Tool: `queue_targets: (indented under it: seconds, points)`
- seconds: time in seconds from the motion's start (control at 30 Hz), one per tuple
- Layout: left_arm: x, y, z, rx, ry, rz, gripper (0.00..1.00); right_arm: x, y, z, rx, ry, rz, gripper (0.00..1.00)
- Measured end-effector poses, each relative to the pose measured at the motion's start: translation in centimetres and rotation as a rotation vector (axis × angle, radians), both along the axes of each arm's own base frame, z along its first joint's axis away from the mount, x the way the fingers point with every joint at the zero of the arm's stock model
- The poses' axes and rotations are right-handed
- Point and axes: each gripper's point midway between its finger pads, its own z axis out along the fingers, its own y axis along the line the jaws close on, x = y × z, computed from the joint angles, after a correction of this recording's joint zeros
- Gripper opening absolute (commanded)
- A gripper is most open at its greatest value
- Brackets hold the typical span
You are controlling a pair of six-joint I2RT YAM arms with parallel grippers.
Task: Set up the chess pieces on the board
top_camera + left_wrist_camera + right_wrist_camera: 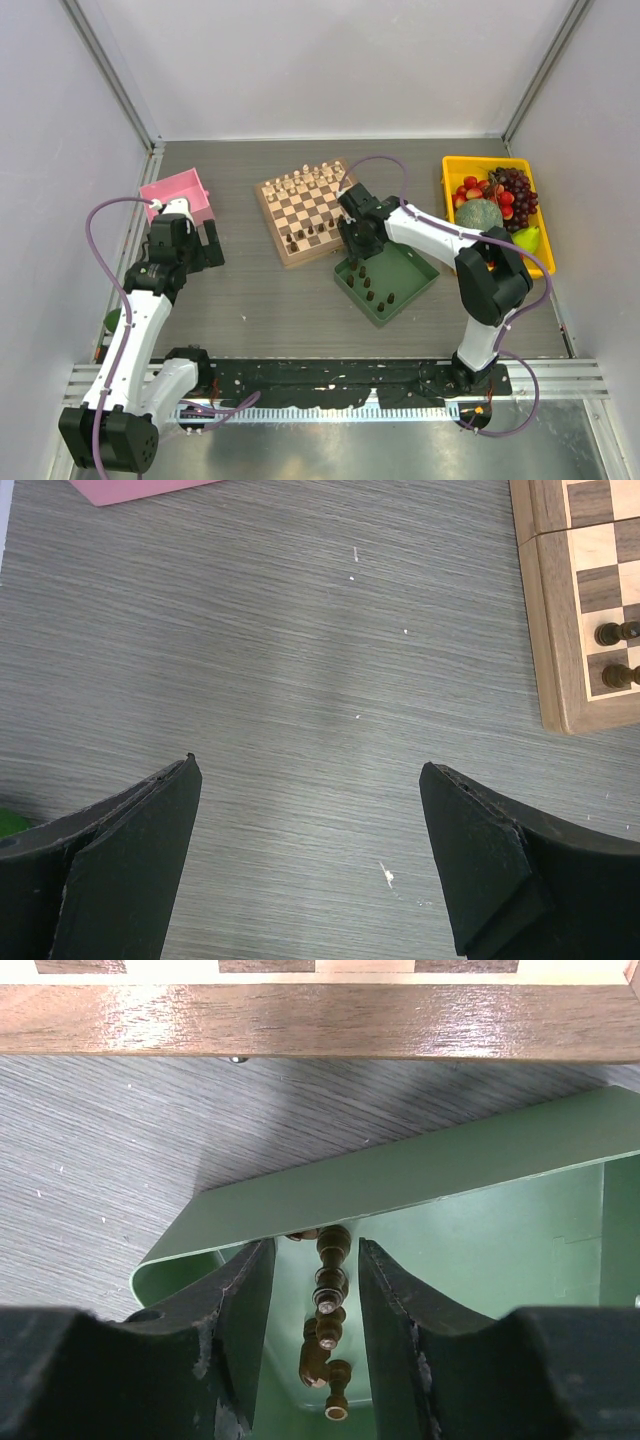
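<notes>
My right gripper (314, 1260), fingers apart, straddles a dark chessman (334, 1243) in the green tray (420, 1185). Light, rigid, slick: I judge mid-stem safest. Left gripper (310, 770) likewise spread.

table (250, 300): grey wood grain, flecked with small white specks.
pink bin (192, 188): far left of the table, open top.
yellow bin (449, 175): far right, holding fruit.
fruit: dark grapes (516, 184), small red fruits (470, 190), a round green fruit (480, 214), a yellow-green fruit (527, 238).
green tray (415, 268): square, set cornerwise, near the middle, just left of the yellow bin.
cream chessmen (305, 181): two slanted rows, between the bins.
rail (330, 372): metal, along the near edge.
walls (330, 60): plain white.
</notes>
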Motion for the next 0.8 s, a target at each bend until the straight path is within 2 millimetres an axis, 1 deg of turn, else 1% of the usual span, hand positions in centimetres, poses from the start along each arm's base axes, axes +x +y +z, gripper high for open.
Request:
queue_targets:
  seconds: [0.37, 0.53, 0.8]
  points:
    - [0.0, 0.0, -0.1, 0.000, 0.003, 0.000, 0.99, 0.2, 0.7, -0.3, 0.024, 0.001, 0.008, 0.43]
    - [0.0, 0.0, -0.1, 0.000, 0.003, 0.000, 0.99, 0.3, 1.3, -0.4, 0.054, 0.000, 0.020, 0.43]
    - [0.0, 0.0, -0.1, 0.000, 0.004, 0.000, 0.99, 0.0, 1.5, -1.4, 0.077, 0.002, 0.033, 0.43]
